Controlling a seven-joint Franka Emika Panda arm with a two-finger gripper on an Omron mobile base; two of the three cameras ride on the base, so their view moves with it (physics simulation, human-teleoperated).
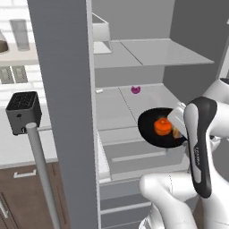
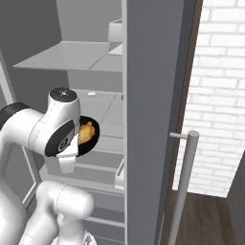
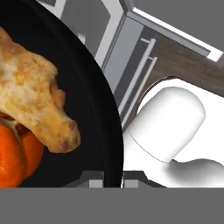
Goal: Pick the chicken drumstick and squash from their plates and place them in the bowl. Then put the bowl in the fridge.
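You have the bowl (image 1: 154, 129) up in front of the open fridge (image 1: 134, 53), carried by the arm with its rim pinched in the tool (image 3: 112, 177). In the hand view the tool's two tips sit narrow at the bottom, one on each side of the black rim, so the tool is clamped on the bowl's edge.

Inside the bowl you can see both foods. The squash (image 1: 162, 126) lies near the bowl's middle in the left base view, bright orange-red. The chicken drumstick (image 2: 86, 132) lies just beside it, golden-tan; in the hand view it rests partly over the squash, touching it.

In the left base view the bowl hangs over the near edge of the fridge's middle shelf (image 1: 116, 109), right of the shelf's centre. Whether its bottom touches the shelf, you cannot tell. Farther back on that shelf sits a small magenta item (image 1: 136, 89), well apart from the bowl. An upper shelf (image 1: 156, 51) spans the fridge above.

To your left, the open fridge door (image 1: 67, 112) stands edge-on, with its long metal bar handle (image 1: 42, 174) in front. Beyond it, on the desk (image 1: 22, 147) at far left, a dark toaster (image 1: 23, 112) stands.
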